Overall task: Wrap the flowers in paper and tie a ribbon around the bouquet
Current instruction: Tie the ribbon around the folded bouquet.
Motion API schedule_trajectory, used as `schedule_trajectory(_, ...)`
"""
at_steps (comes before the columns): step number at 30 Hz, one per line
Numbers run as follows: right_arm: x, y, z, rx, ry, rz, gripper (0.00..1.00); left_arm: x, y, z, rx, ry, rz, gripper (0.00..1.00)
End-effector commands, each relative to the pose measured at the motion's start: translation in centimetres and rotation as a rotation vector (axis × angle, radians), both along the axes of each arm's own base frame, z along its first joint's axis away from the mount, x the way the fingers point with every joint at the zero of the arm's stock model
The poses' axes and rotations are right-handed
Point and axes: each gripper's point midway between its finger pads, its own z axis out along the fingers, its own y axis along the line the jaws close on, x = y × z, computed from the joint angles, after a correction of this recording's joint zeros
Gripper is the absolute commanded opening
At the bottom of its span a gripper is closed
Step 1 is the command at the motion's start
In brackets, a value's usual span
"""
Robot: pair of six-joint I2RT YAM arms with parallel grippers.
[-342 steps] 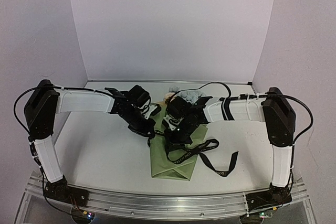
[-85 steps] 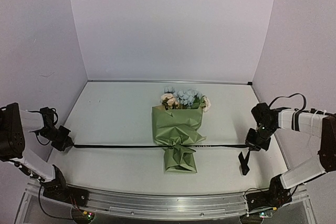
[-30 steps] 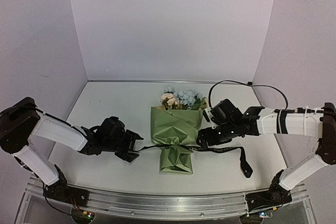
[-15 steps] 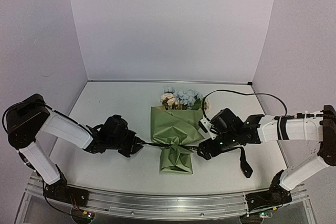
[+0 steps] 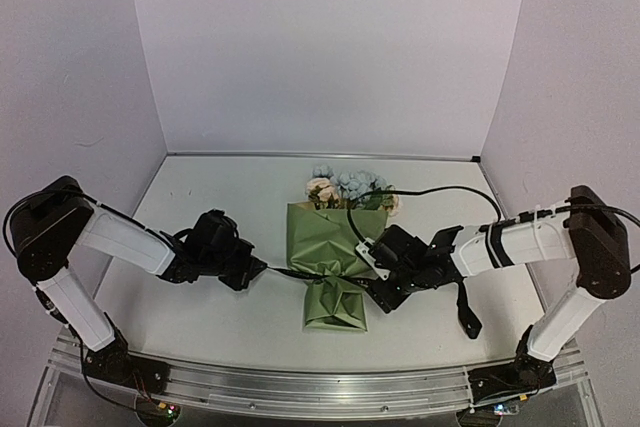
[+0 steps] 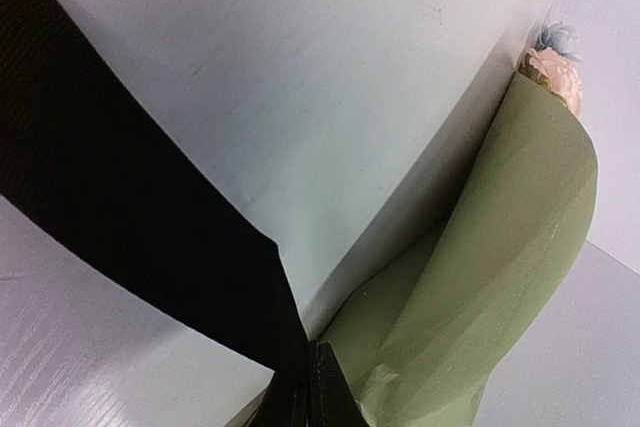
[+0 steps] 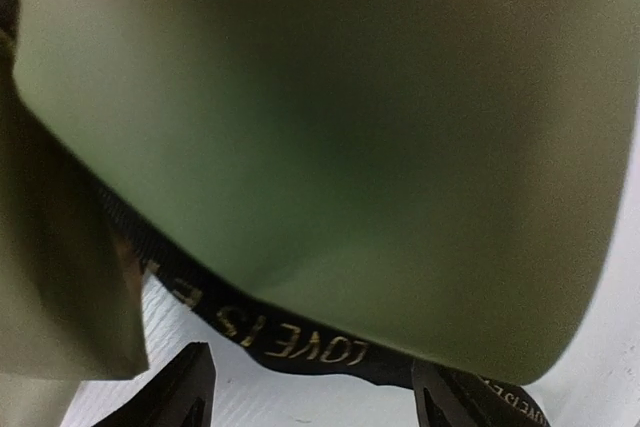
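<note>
1. Your left pincer (image 5: 259, 269) is clamped shut on the ribbon (image 5: 288, 273), left of the bouquet (image 5: 335, 242).
2. Your right pincer (image 5: 372, 285) is open, its tips beside the ribbon at the bouquet's right side.
3. The bouquet lies mid-surface (image 5: 220, 217).

The bouquet (image 5: 335, 252) lies in the middle of the worktop (image 5: 210, 212), flowers (image 5: 350, 187) at its far end. The ribbon (image 5: 285, 272) crosses its waist — the left tool (image 5: 258, 269) on the ribbon's left stretch, the right tool (image 5: 376, 283) just right of the bouquet.
</note>
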Motion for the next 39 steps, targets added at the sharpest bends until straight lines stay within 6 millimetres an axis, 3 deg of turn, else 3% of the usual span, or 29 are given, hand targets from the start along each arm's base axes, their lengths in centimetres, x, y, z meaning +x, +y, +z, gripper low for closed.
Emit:
schedule_trajectory(1,2.5,0.3,2.0,-0.048,-0.165,-0.033,0.63,0.7,-0.6,1.3,-0.017,-0.037,-0.029,0.00)
schedule_trajectory(3,2.4,0.4,1.9,-0.042,-0.163,-0.031,0.53,0.8,-1.0,1.5,-0.033,-0.044,-0.037,0.10)
schedule_trajectory(6,2.0,0.9,1.9,-0.027,-0.152,-0.026,0.32,0.7,-1.4,1.2,-0.058,-0.030,-0.039,0.41)
schedule_trajectory(8,1.8,1.1,1.9,-0.017,-0.147,-0.025,0.22,0.6,-1.6,0.8,-0.066,-0.013,-0.038,0.53)
schedule_trajectory(12,1.3,1.7,2.2,0.009,-0.136,-0.025,0.09,0.6,-2.0,0.4,-0.093,0.005,-0.033,0.59)
schedule_trajectory(16,0.8,2.0,2.7,0.044,-0.120,-0.036,0.02,0.2,-2.2,-0.1,-0.093,0.028,-0.024,0.55)
schedule_trajectory(18,0.6,2.0,3.0,0.062,-0.118,-0.047,0.01,0.3,-2.2,-0.4,-0.099,0.029,-0.015,0.46)
schedule_trajectory(23,0.1,1.2,2.9,0.078,-0.111,-0.083,0.00,0.7,-2.0,-0.4,-0.099,-0.004,-0.017,0.02)
schedule_trajectory(30,-0.4,-0.4,2.9,0.106,-0.095,-0.201,0.00,0.9,2.1,-0.6,0.085,-0.018,-0.019,0.00)
schedule_trajectory(36,-1.8,-3.6,0.2,0.066,-0.034,-0.336,0.00,-1.1,6.5,-3.2,0.148,0.018,0.005,0.00)
schedule_trajectory(39,-2.6,-3.9,-0.9,0.070,0.010,-0.356,0.00,-1.2,6.6,-3.1,0.173,-0.013,-0.042,0.00)
